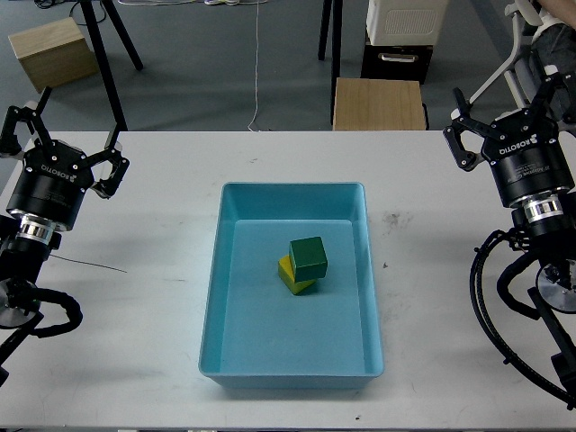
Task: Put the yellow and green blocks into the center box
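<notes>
A green block (308,256) rests partly on top of a yellow block (288,274) inside the light blue box (292,187) at the middle of the white table. My left gripper (61,135) stands at the table's far left, well away from the box, its fingers spread and empty. My right gripper (507,115) stands at the table's far right, also spread open and empty. Neither gripper touches a block or the box.
A wooden stool (379,103) stands just behind the table's far edge. A wooden crate (52,52) and tripod legs are on the floor at the back left. A white unit on a black case (402,36) and an office chair (522,54) are at the back right.
</notes>
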